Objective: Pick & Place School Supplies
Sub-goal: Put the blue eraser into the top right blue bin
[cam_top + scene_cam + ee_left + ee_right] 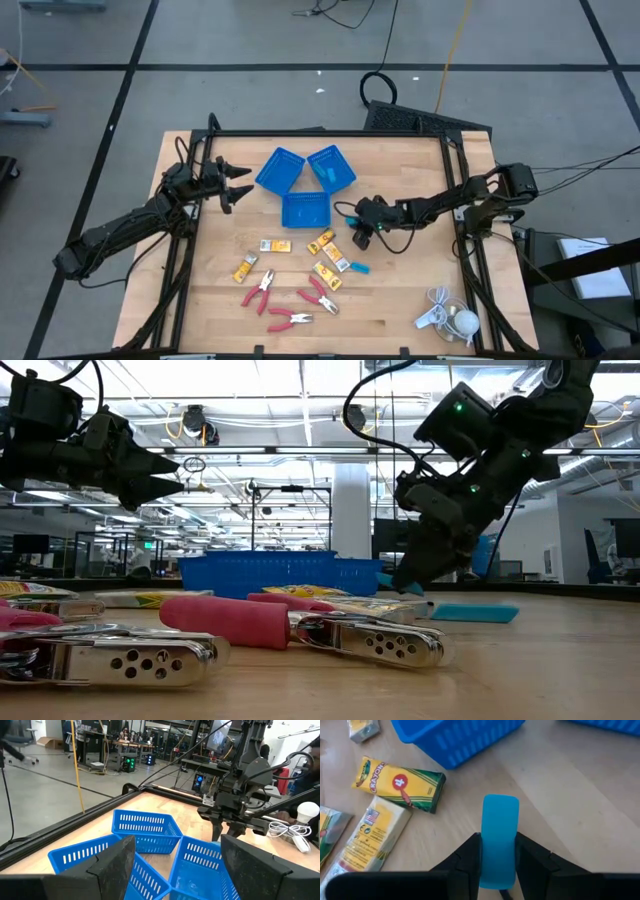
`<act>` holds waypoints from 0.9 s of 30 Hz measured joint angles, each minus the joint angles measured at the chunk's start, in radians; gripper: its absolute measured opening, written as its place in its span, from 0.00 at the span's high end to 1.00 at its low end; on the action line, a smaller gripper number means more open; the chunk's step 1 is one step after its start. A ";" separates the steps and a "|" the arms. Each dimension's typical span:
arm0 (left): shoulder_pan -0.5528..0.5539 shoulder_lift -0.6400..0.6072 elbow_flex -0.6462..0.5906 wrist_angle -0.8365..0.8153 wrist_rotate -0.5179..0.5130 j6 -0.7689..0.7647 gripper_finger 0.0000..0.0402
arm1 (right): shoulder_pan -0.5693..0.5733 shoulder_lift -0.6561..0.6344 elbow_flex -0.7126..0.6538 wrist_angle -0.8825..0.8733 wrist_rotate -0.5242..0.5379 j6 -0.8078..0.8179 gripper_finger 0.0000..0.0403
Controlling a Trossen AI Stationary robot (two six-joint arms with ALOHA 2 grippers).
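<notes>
A light-blue piece (499,840) is pinched by the right gripper (498,851) just above the table near the blue trays (305,211). Crayon packets (275,246) and pliers (290,320) remain unsorted; the left gripper (236,186) waits, spread.

Past my right pincer's fingers I read "CRAYONS" on the yellow-and-green crayon packet (400,785), with a white "4" in its red circle. The yellow packet (372,837) beside it carries print too small to read.
</notes>
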 joint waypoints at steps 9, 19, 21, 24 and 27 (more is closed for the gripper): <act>0.000 0.000 0.000 0.000 0.000 0.000 0.27 | -0.020 0.000 0.000 0.054 0.106 -0.090 0.77; 0.000 0.000 0.000 0.000 0.000 0.000 0.27 | -0.077 0.000 0.000 0.309 0.105 -0.248 0.77; 0.000 0.000 0.000 0.000 0.000 0.000 0.27 | -0.090 0.000 0.000 0.356 0.104 -0.273 0.77; 0.000 0.000 0.000 0.000 0.000 0.000 0.27 | -0.116 0.000 0.000 0.415 0.104 -0.296 0.77; 0.000 0.000 0.000 0.000 0.000 0.000 0.27 | -0.149 0.000 0.000 0.461 0.104 -0.298 0.77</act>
